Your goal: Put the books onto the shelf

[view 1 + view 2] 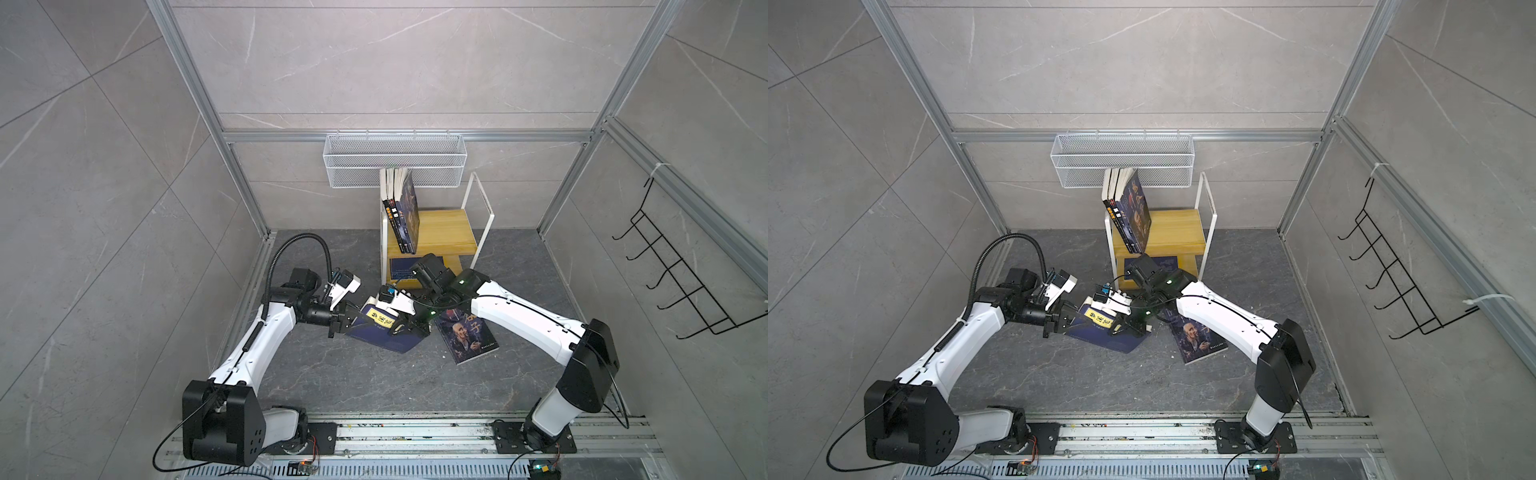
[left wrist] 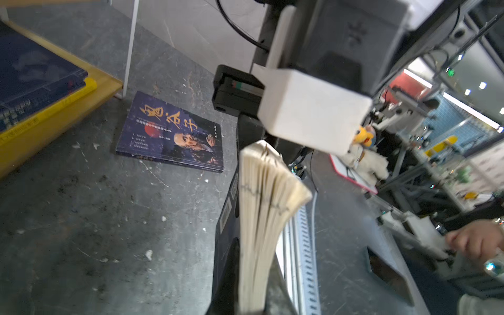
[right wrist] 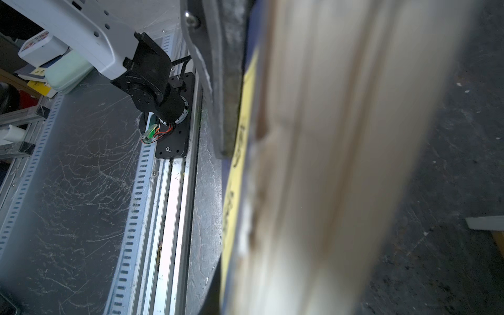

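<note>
Left gripper (image 1: 340, 326) pinched tight on one edge of the thin navy paperback with yellow title label (image 1: 380, 340), right gripper (image 1: 406, 328) clamped on its other edge, down in front of the small yellow-board white-framed shelf (image 1: 446, 230), so I'd raise both together, evenly, so pages don't fan.

A robotics lab: a test cell of aluminium frame (image 1: 291, 136) and grey panels (image 1: 395, 62), arms (image 1: 257, 345) bolted to a rail (image 1: 415, 432), cluttered gear (image 2: 409, 169) beyond.

Soft even light; wide-angle bending at top-view edges; nearby book (image 3: 341, 163) blurred in right wrist view.
</note>
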Robot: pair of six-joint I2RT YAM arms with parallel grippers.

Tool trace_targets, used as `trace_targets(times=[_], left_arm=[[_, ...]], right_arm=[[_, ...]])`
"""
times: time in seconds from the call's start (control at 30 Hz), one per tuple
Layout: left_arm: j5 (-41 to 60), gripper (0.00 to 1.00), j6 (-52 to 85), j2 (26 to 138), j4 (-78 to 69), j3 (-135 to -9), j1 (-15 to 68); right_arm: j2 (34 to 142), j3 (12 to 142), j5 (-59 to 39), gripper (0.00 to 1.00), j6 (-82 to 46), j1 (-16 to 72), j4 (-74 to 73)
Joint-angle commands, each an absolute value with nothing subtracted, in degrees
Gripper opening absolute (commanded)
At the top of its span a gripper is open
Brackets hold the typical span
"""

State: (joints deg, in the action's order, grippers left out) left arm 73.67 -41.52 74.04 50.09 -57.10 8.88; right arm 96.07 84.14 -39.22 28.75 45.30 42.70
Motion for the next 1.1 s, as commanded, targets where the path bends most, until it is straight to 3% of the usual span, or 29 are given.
trace_targets(times=[0.0, 0.07, 0.2, 0.27, 0.3, 0.57, 0.73, 1.07], left_arm=[[75.06, 0.0, -39.4, 73.04, 47.64, -56.74, 8.83], [75.08, 0.0, -38.09, 73.04, 47.64, -57.29, 8.4], [76.28, 0.0, -36.54, 71.76, 46.99, -56.53, 7.02], [77.67, 0.0, -32.66, 71.03, 43.66, -55.03, 5.93], [78.23, 0.0, -29.98, 71.03, 41.77, -54.64, 5.32], [71.91, 0.02, 8.4, 70.96, 14.48, -49.6, 1.87], [65.67, 0.05, 26.41, 71.56, 9.03, -49.01, 0.44], [65.61, 0.0, 45.04, 73.16, 3.34, -49.0, 0.36]], right_arm=[[95.04, 85.11, -37.89, 0.08, 29.16, 45.7, 41.54], [94.29, 84.71, -33.25, 0.31, 27.28, 45.7, 41.51], [88.62, 78.94, -23.14, 0.63, 25.23, 45.7, 37.64], [84.35, 74.53, -17.73, 0.83, 24.02, 45.69, 33.95], [82.92, 73.56, -16.01, 0.86, 23.54, 45.75, 33.0], [72.05, 61.85, 11.25, 0.87, 19.17, 51.01, 18.34], [69.6, 53.72, 24.61, 0.85, 20.38, 58.69, 5.29], [85.91, 48.78, 45.36, 0.85, 39.0, 74.1, -27.52]])
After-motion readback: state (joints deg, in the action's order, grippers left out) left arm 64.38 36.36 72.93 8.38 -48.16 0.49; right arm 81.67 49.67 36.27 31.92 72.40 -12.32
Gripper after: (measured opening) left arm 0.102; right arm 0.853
